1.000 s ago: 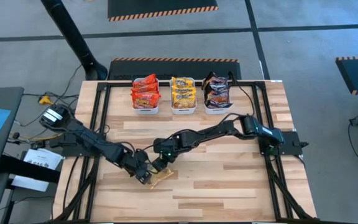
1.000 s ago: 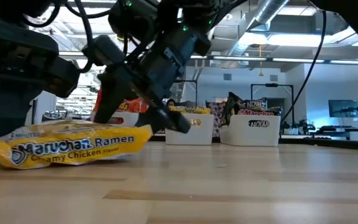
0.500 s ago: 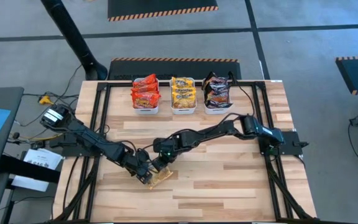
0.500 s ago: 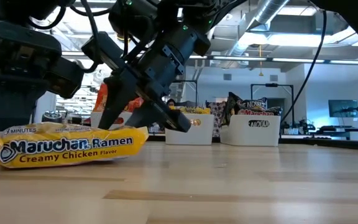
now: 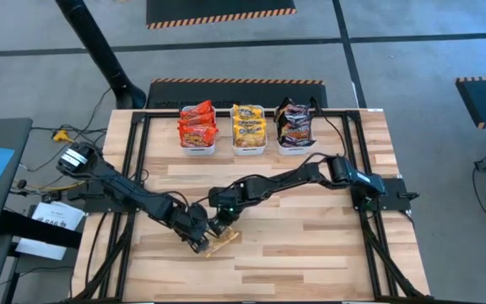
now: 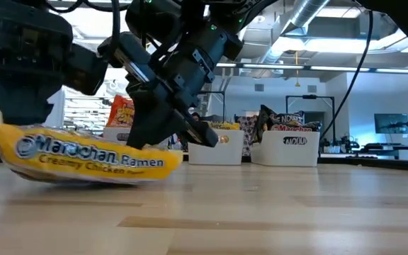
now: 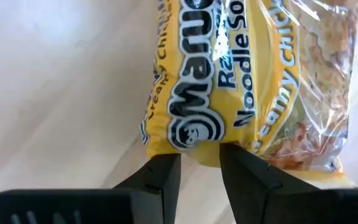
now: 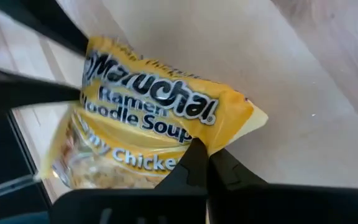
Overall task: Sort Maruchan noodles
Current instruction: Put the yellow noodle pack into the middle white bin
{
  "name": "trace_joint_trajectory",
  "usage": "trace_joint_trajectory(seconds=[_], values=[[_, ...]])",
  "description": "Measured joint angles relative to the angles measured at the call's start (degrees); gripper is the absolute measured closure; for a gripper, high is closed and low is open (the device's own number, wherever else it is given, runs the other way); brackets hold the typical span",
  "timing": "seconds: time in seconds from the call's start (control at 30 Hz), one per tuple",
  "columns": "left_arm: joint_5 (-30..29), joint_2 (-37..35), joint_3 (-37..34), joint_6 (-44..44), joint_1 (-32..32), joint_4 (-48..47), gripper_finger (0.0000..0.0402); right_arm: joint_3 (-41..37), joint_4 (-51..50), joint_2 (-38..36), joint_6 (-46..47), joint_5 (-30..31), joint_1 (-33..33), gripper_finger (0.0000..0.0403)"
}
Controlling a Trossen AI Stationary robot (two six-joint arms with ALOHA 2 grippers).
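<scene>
One yellow Maruchan noodles packet [image 5: 224,244] sits near the table's front, left of centre, between my two grippers. In the low view the packet [image 6: 91,156] is tilted, one short end raised and the other low by the wood. My left gripper [image 5: 202,243] is shut on the packet's left end. My right gripper [image 5: 220,230] comes from the far right and is shut on the packet's right end. More packets stand in three white tubs at the far edge. My left gripper pinches the packet's short left end [image 7: 199,147] between its two fingers [image 7: 164,175], which point mostly down and come from the table's left. That end [image 6: 9,134] is lifted off the wood and the packet slopes down away from it. My right gripper pinches the packet's short right end between its shut fingers [image 8: 199,163], near one corner. The fingers slant down from the far right. The packet's end on this side [image 6: 172,161] stays low, close to the table.
Three white tubs line the far edge: one with red packets [image 5: 197,128], one with yellow packets [image 5: 249,127], one with dark packets [image 5: 294,125]. A black frame [image 5: 133,169] borders the wooden table. Bare wood lies to the packet's right.
My right gripper has shut on the packet's right end. My left gripper has gone up a little with the packet's left end, so the packet, flat on the table before, now tilts with that end raised.
</scene>
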Motion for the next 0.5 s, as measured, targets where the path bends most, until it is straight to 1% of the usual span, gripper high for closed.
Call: trace_joint_trajectory(seconds=[0.13, 0.3, 0.5], values=[[-0.58, -0.07, 3.09, 1.65, 0.08, -5.59, 0.0297, -0.1, -4.5, -1.7, -3.1, 0.69, 0.01, 0.0398], [-0.41, -0.18, 6.42, 3.88, 0.06, -11.29, 0.0297, -0.13, -11.26, -4.9, -6.55, 5.53, 0.05, 0.0399], [-3.9, -0.42, 10.02, 6.3, 0.92, -18.12, 0.0297, -0.11, -18.07, -10.55, -10.17, 11.08, -0.36, 0.0399]])
